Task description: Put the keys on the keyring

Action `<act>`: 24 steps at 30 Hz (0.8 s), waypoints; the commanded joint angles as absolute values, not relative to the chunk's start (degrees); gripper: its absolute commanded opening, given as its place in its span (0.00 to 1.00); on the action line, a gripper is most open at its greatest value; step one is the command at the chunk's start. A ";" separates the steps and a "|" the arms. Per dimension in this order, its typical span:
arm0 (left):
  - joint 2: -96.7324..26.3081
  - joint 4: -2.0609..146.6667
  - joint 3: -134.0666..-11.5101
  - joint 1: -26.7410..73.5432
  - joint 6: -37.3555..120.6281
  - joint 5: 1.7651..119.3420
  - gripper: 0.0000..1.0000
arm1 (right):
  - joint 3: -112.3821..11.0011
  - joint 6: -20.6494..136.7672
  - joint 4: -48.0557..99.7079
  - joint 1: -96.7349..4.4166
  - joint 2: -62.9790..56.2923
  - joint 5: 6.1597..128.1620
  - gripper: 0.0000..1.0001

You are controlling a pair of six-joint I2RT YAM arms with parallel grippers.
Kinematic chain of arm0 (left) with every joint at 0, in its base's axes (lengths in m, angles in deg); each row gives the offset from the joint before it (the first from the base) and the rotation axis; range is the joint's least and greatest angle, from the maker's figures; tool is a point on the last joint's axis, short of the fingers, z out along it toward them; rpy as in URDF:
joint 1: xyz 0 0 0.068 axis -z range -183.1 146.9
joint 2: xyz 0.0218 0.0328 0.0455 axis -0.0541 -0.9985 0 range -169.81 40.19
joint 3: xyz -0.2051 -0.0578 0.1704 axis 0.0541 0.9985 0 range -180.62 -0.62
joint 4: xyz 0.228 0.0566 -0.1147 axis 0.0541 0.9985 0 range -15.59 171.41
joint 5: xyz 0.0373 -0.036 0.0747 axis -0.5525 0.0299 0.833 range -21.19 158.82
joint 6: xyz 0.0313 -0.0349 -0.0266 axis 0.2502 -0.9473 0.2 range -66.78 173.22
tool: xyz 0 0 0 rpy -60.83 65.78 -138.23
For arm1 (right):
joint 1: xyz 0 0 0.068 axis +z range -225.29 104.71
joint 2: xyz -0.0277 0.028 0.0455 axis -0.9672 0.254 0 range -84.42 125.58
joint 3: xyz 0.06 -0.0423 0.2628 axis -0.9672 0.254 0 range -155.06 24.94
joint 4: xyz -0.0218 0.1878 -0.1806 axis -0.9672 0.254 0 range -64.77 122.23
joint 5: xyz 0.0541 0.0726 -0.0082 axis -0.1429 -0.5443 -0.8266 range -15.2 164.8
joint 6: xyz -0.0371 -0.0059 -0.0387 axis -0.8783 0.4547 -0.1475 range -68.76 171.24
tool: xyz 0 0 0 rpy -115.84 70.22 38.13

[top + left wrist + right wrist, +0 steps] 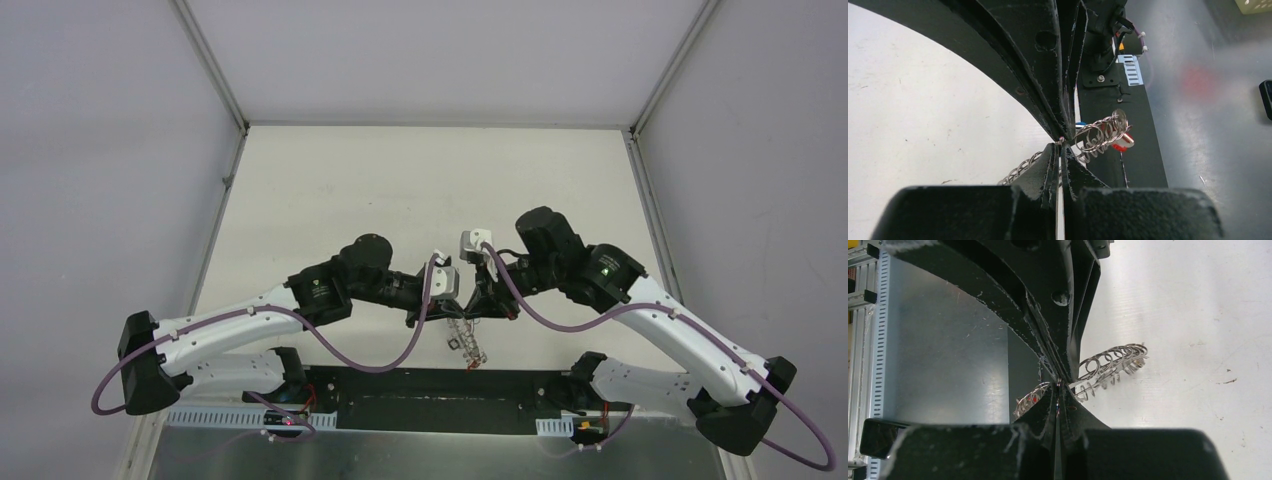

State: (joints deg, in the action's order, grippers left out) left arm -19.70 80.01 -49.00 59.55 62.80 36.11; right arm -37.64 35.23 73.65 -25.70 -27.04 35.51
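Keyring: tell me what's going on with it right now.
Both arms meet near the table's front edge. The left gripper and the right gripper are both shut on the keyring, a chain of linked wire rings, pinching it at almost the same spot while its ends hang free. A red-tagged key dangles from the rings. Whether the other keys are on it cannot be told.

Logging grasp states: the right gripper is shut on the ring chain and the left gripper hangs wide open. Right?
No. The left gripper is also shut on the ring chain, as the left wrist view shows. The right gripper is shut on it, as stated.
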 commanded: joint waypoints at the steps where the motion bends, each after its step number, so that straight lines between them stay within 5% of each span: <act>1: -19.18 77.80 -50.82 60.25 62.00 34.10 0.00 | -39.40 35.80 69.65 -25.80 -28.24 35.38 0.00; 5: -18.75 77.33 -50.55 60.19 61.72 34.46 0.00 | -39.22 36.46 68.96 -25.80 -28.39 36.66 0.01; 9: -17.66 75.59 -49.26 60.21 60.71 36.05 0.00 | -38.22 38.87 65.87 -25.89 -29.93 39.31 0.34; 12: -15.78 72.20 -47.03 60.19 59.32 37.56 0.00 | -36.41 40.49 62.99 -25.94 -31.76 39.45 0.45; 24: -5.18 51.45 -34.38 60.20 56.36 42.96 0.00 | -27.81 44.51 50.17 -26.33 -43.27 34.64 0.47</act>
State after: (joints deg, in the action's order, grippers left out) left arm -8.16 64.78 -35.93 59.60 57.23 41.53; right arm -29.14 42.84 58.11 -26.05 -40.55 37.48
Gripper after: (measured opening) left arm 0.010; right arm 0.467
